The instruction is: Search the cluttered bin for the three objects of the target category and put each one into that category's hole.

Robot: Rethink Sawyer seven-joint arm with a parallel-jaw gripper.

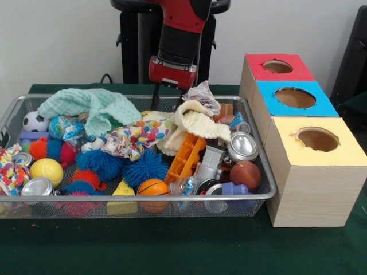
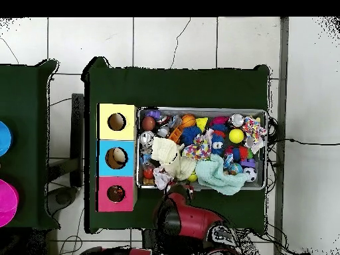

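The wire mesh bin (image 1: 172, 198) is full of clutter; it also shows in the overhead view (image 2: 199, 109). No plush animal shows plainly among the clutter. The pale wood box (image 1: 309, 200) stands beside the bin. Its red-surround hole (image 1: 278, 66) is the farthest from the front camera and lies at the box's robot-side end in the overhead view (image 2: 116, 194). My gripper (image 1: 169, 91) hangs over the bin's far rim, next to a crumpled patterned cloth (image 1: 202, 96). The arm (image 2: 189, 216) covers it from above.
A mint cloth (image 1: 92, 106), a pale yellow knit cloth (image 1: 198, 123), blue puffer balls (image 1: 143, 167), a small basketball (image 1: 153, 188), a yellow ball (image 1: 46, 171), cans (image 1: 243, 146) and an orange toy (image 1: 186, 157) fill the bin. The blue-surround (image 1: 295, 97) hole adjoins the red one, and the yellow-surround hole adjoins the blue one.
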